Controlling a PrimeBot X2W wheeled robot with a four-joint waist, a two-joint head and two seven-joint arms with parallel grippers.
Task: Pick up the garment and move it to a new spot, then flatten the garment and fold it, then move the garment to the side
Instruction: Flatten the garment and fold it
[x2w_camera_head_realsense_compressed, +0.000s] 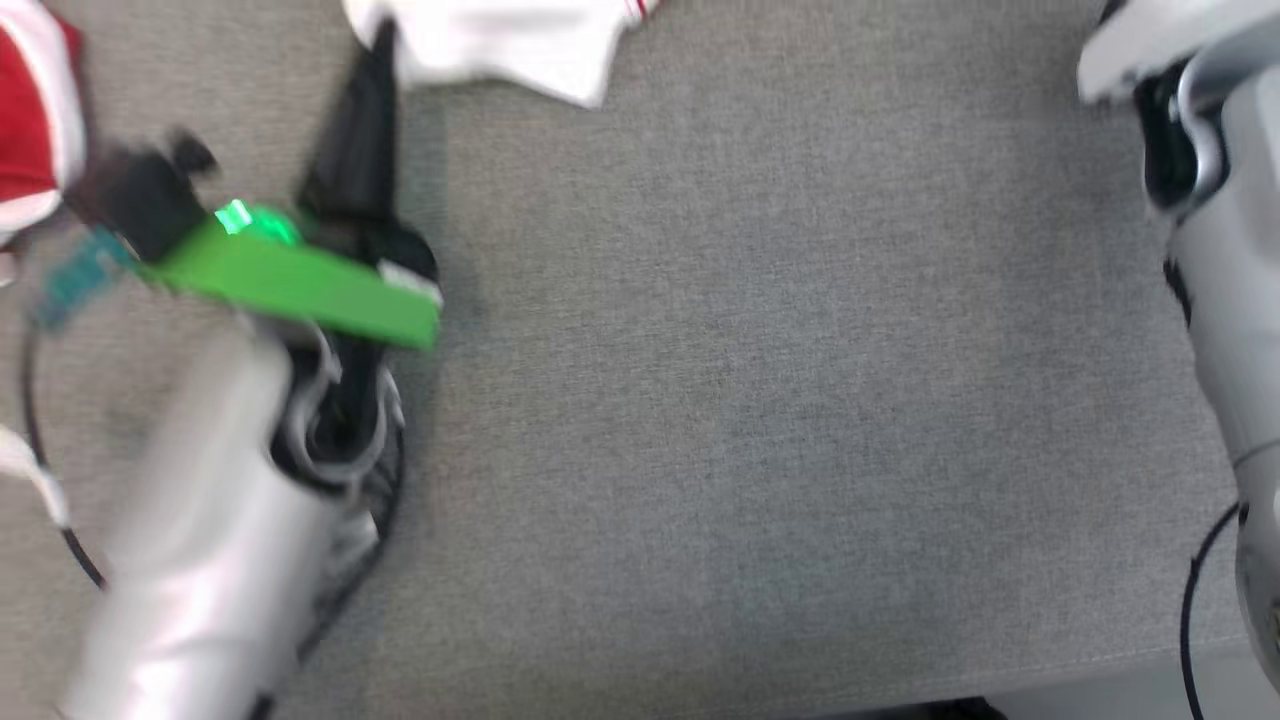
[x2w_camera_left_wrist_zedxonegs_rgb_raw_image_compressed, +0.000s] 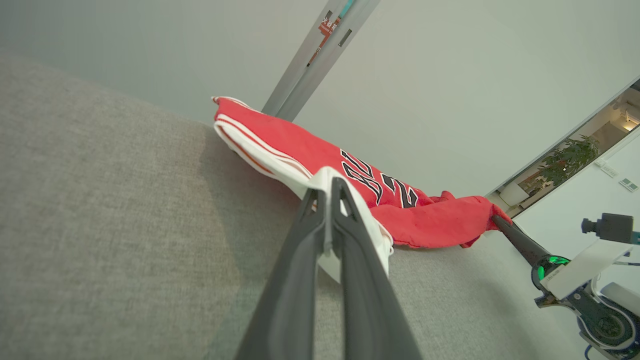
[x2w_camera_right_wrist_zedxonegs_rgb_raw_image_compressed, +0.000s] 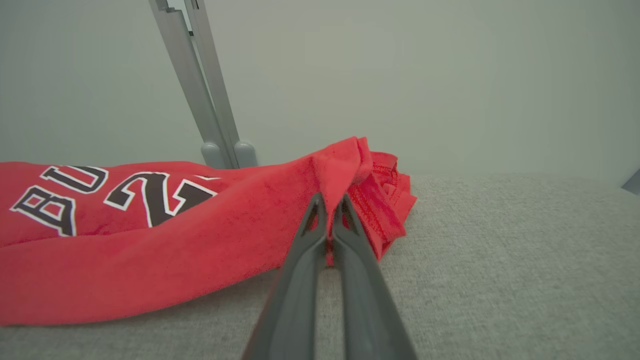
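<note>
The garment (x2w_camera_left_wrist_zedxonegs_rgb_raw_image_compressed: 300, 145) is a red jersey with black lettering and white trim, lying stretched on the grey table (x2w_camera_head_realsense_compressed: 760, 380). My left gripper (x2w_camera_left_wrist_zedxonegs_rgb_raw_image_compressed: 329, 189) is shut on its white hem. In the blurred head view the left gripper (x2w_camera_head_realsense_compressed: 377, 50) points up to the garment's white part (x2w_camera_head_realsense_compressed: 500, 40) at the top edge. My right gripper (x2w_camera_right_wrist_zedxonegs_rgb_raw_image_compressed: 330, 204) is shut on a raised fold of the garment (x2w_camera_right_wrist_zedxonegs_rgb_raw_image_compressed: 200, 235) at its red end. The left wrist view also has the right gripper (x2w_camera_left_wrist_zedxonegs_rgb_raw_image_compressed: 496, 220) at the garment's far red corner. The right forearm (x2w_camera_head_realsense_compressed: 1230, 250) stands at the head view's right edge.
A grey metal post (x2w_camera_right_wrist_zedxonegs_rgb_raw_image_compressed: 200, 90) rises behind the garment against a pale wall. A red and white piece of cloth (x2w_camera_head_realsense_compressed: 30, 110) shows blurred at the head view's left edge. The table's front edge (x2w_camera_head_realsense_compressed: 1000, 690) runs along the bottom right. A black cable (x2w_camera_head_realsense_compressed: 40, 480) loops near my left arm.
</note>
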